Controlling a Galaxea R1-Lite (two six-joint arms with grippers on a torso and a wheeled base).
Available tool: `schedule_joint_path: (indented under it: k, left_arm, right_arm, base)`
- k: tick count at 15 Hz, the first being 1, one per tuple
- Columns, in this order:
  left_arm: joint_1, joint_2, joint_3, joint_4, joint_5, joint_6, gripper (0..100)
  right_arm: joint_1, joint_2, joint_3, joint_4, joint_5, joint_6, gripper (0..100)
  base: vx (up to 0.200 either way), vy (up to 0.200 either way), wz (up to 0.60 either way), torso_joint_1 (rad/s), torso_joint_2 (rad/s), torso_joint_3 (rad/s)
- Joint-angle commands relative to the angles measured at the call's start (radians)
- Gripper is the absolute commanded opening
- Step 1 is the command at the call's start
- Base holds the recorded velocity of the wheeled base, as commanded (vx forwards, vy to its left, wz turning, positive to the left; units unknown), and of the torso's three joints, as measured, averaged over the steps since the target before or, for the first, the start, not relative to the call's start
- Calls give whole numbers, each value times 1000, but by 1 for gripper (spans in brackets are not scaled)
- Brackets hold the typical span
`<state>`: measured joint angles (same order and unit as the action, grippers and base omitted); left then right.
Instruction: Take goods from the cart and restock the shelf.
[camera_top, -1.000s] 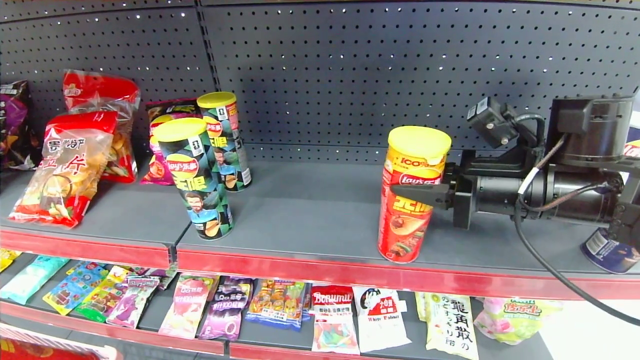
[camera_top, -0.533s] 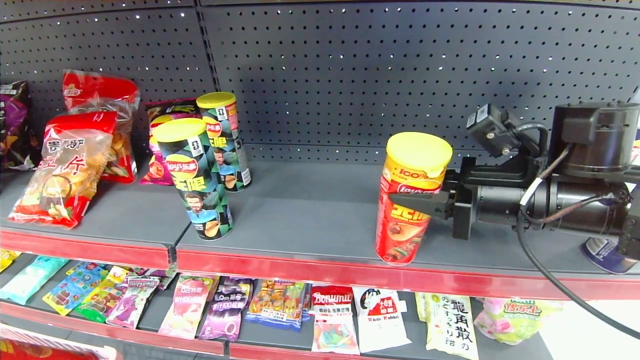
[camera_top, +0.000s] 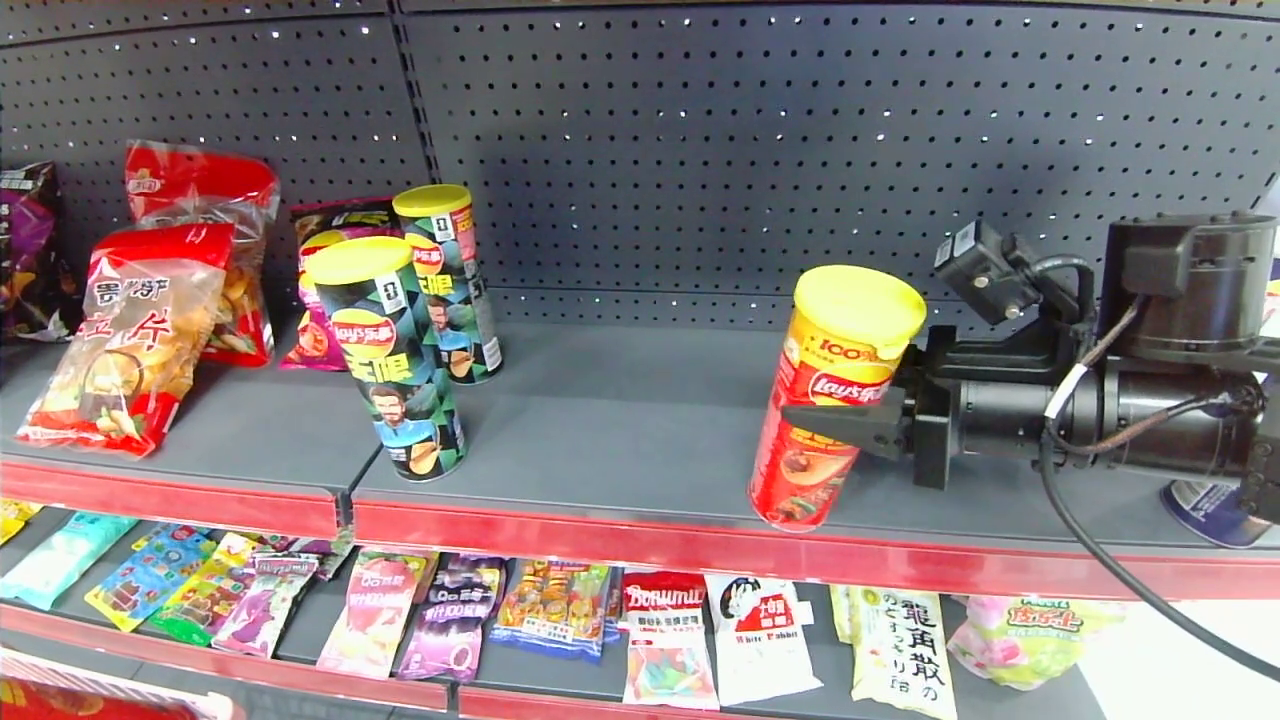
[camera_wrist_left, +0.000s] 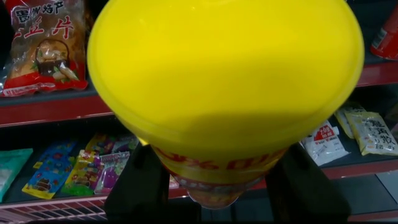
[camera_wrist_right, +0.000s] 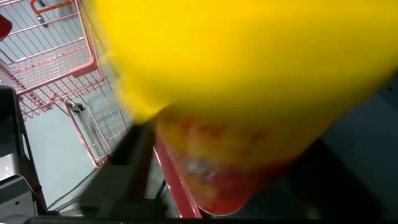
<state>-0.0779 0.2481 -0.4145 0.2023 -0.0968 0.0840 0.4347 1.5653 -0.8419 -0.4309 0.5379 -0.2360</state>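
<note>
A red chips can (camera_top: 835, 400) with a yellow lid stands at the front of the grey shelf (camera_top: 620, 420), its top leaning to the right. My right gripper (camera_top: 830, 410) is opening around its middle from the right side. In the right wrist view the same can (camera_wrist_right: 249, 93) looms close between the fingers (camera_wrist_right: 130, 162). In the left wrist view a second yellow-lidded red can (camera_wrist_left: 224, 74) is held in front of the shelves, with my left gripper (camera_wrist_left: 221, 190) shut on its body.
Two dark green chips cans (camera_top: 385, 360) (camera_top: 450, 280) and snack bags (camera_top: 140, 330) stand at the shelf's left. A blue can (camera_top: 1215, 510) sits under the right arm. Bare shelf lies between the cans. Snack packets (camera_top: 560, 610) fill the lower shelf. A pink cart (camera_wrist_right: 56, 68) stands behind.
The red can in my right gripper has gone from upright to leaning, its lid shifted right and slightly lower while its base stayed near the shelf's front edge.
</note>
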Motion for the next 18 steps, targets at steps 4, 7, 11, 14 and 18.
schedule_joint_path:
  k: [4,7,11,14,18]
  left_arm:
    - [0,0,3,0,0,0,0]
    - [0,2,2,0,-1,0,0]
    - [0,7,5,0,-12,0,0]
    - [-2,16,16,-1,-20,0,0]
    - [-2,39,6,-3,-52,0,0]
  right_arm:
    - [-13,2,-3,-9,-1,-2,100]
    - [-67,-50,44,-8,-24,0,100]
    - [-114,-237,181,-6,-27,26,100]
    - [-169,-433,323,3,-68,40,100]
    - [-257,-841,508,78,-389,44,100]
  base:
    - [0,0,0,0,0,0]
    - [0,0,0,0,0,0]
    - [0,0,0,0,0,0]
    - [0,0,0,0,0,0]
    - [0,0,0,0,0,0]
